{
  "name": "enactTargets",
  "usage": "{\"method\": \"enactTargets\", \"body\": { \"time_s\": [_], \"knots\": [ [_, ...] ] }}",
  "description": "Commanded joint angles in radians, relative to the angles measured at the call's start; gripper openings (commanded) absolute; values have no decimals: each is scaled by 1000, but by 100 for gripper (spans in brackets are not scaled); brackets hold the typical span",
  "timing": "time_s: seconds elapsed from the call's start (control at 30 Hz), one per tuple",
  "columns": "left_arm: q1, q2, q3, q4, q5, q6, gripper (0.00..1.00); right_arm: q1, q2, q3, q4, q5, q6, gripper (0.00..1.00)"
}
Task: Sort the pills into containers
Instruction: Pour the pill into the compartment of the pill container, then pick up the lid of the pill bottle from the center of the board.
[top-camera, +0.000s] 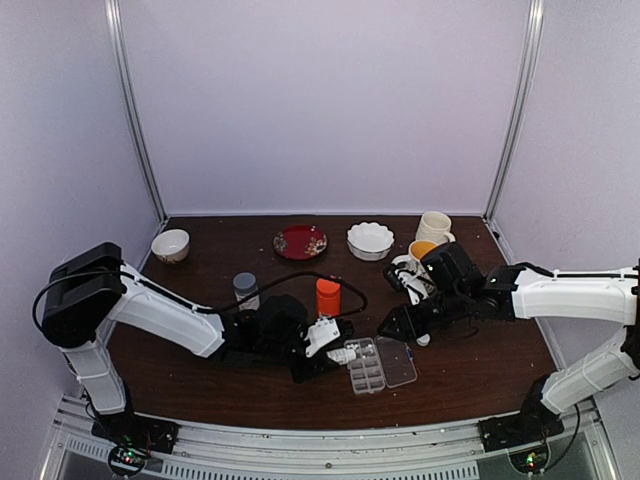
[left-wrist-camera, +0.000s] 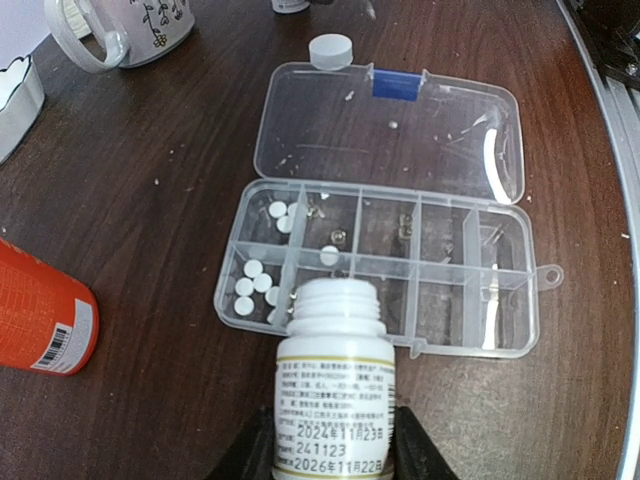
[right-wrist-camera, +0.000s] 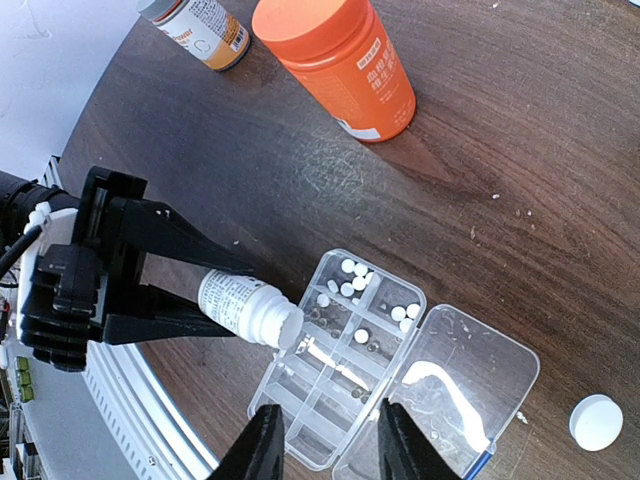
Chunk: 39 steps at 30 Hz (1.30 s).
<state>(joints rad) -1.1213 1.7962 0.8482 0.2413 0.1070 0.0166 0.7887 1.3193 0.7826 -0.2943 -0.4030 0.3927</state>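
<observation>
Several pills lie in the back-end compartments of the open pill box, set lengthwise front-to-back near the table's front edge. Left gripper grasps a white bottle, mouth toward them; right gripper gapes empty.

The bottle hides most of my left tool; the bottle's base and the mug run off the view's edge.

Ahead of left claw, past its white bottle: open pill box. Left: orange bottle. Right: free tabletop.
</observation>
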Motion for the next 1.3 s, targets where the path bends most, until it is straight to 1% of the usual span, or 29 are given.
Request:
{"method": "enactTargets", "body": {
  "time_s": [0.0, 0.13, 0.3, 0.43, 0.53, 0.67, 0.8, 0.9, 1.03, 1.13, 1.27],
  "knots": [
    [-7, -35, -39, 164, -1, 12, 3, -3, -14, 6, 5, 3, 8, 34],
    [-6, -49, -73, 224, 7, 22, 3, -3, -16, 13, -5, 6, 8, 34],
    [-7, -78, -146, 364, 11, 17, 3, -4, -18, 39, -65, 44, -13, 34],
    [-7, -101, -210, 511, 40, 4, 3, -10, -35, 58, -123, 74, -32, 34],
    [-6, -117, -232, 569, 56, 3, 3, -20, -55, 67, -161, 98, -41, 34],
    [-8, -148, -263, 626, 68, 2, 3, -41, -71, 70, -223, 161, -55, 34],
    [-6, -185, -327, 740, 81, -6, 3, -81, -74, 67, -307, 242, -68, 36],
    [-6, -202, -361, 830, 126, -6, 3, -106, -65, 68, -349, 271, -80, 38],
    [-6, -230, -396, 937, 154, -13, 3, -117, -22, 97, -414, 349, -100, 41],
    [-7, -295, -414, 966, 156, -14, 4, -121, 31, 112, -426, 366, -113, 44],
    [-7, -427, -390, 862, 164, 12, 4, -130, 115, 128, -419, 359, -121, 48]
  ]
}}
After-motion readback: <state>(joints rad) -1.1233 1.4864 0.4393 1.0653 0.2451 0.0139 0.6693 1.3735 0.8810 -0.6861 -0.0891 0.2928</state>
